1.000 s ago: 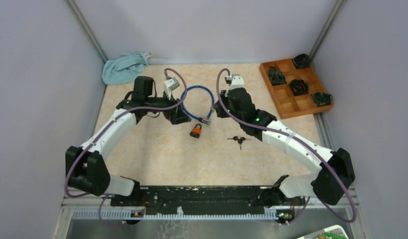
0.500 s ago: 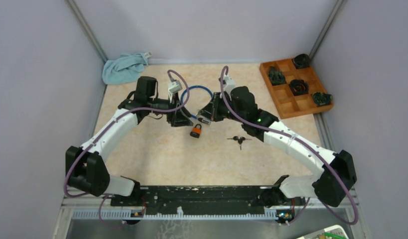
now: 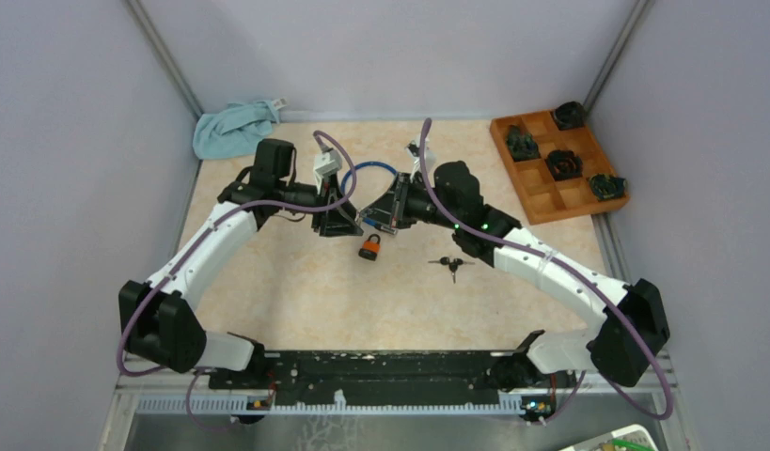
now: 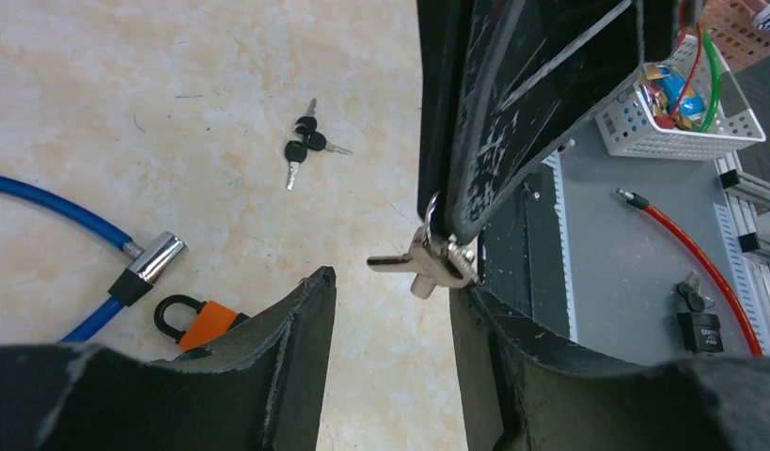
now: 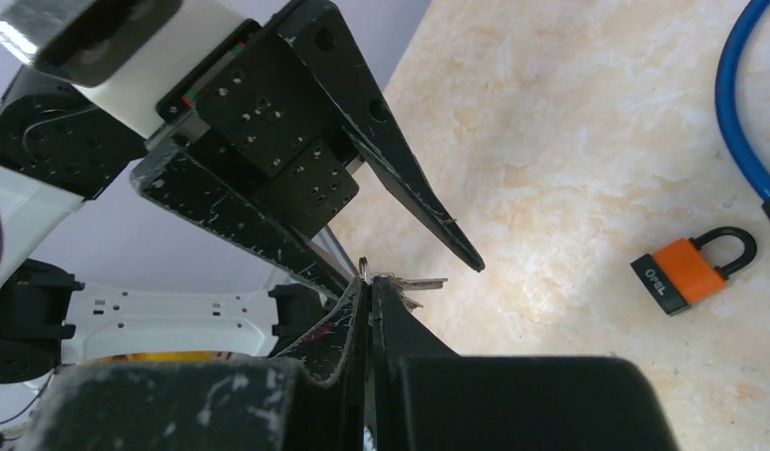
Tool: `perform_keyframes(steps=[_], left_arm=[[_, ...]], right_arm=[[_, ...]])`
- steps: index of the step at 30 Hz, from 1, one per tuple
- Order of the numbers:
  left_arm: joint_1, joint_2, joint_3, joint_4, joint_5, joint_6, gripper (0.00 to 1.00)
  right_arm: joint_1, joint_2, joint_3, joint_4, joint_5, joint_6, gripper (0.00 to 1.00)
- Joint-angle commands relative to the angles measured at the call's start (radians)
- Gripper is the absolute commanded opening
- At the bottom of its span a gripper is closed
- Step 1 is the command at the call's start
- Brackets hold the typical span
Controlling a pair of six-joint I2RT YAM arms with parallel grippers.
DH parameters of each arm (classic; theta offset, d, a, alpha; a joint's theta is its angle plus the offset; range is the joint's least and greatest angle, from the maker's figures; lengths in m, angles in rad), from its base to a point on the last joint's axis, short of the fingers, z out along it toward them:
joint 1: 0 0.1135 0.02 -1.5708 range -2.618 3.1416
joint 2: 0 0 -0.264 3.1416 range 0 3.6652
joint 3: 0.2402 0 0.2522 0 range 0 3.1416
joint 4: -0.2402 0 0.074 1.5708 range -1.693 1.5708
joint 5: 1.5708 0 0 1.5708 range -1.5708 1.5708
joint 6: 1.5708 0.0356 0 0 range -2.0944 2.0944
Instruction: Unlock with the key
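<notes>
My right gripper (image 3: 373,218) (image 5: 369,282) is shut on a small silver key set on a ring (image 5: 404,280) (image 4: 423,263). It holds the keys in the air between the open fingers of my left gripper (image 3: 341,224) (image 4: 390,287), which touch nothing. The orange padlock (image 3: 369,247) (image 5: 691,268) (image 4: 197,319) lies on the table just below both grippers. Its shackle is closed. A blue cable lock (image 3: 373,170) (image 4: 52,202) lies behind it. A bunch of black-headed keys (image 3: 451,265) (image 4: 306,150) lies on the table to the right.
A blue cloth (image 3: 232,127) lies at the back left corner. A wooden compartment tray (image 3: 550,199) with dark objects stands at the back right. The left wrist view shows a white basket (image 4: 682,103) and a red cable (image 4: 700,254) beyond the near table edge.
My right gripper has swung left with the silver keys until it meets my left gripper above the padlock. The left gripper has shifted slightly right. The padlock and black keys have not moved.
</notes>
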Motion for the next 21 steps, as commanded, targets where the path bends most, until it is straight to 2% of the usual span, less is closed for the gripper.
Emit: perform_keyframes(steps=[1,3,6,7,10,16,19,21], left_arm=[[-0.013,-0.021,0.033,-0.046,0.066,0.040,0.55],[-0.013,-0.024,0.039,-0.103,0.075,0.104,0.60],[-0.014,-0.034,0.055,-0.247,0.094,0.275,0.66],[-0.014,-0.041,0.052,-0.264,0.094,0.305,0.63],[-0.014,-0.056,0.041,-0.218,0.080,0.241,0.32],[-0.014,-0.064,0.035,-0.163,0.070,0.164,0.08],[-0.013,-0.071,0.047,-0.210,0.040,0.221,0.00],[-0.013,-0.081,0.056,-0.255,0.012,0.280,0.00]], right_arm=[[0.027,0.024,0.044,0.070,-0.004,0.030,0.00],[0.028,0.029,0.043,0.075,-0.007,0.035,0.00],[0.028,0.033,0.051,0.062,-0.008,0.029,0.00],[0.028,0.033,0.052,0.056,-0.009,0.025,0.00],[0.027,0.032,0.049,0.052,-0.007,0.017,0.00],[0.028,0.035,0.022,0.073,-0.010,0.031,0.00],[0.028,0.028,0.026,0.052,0.008,0.021,0.00],[0.028,0.023,0.029,0.037,0.018,0.011,0.13]])
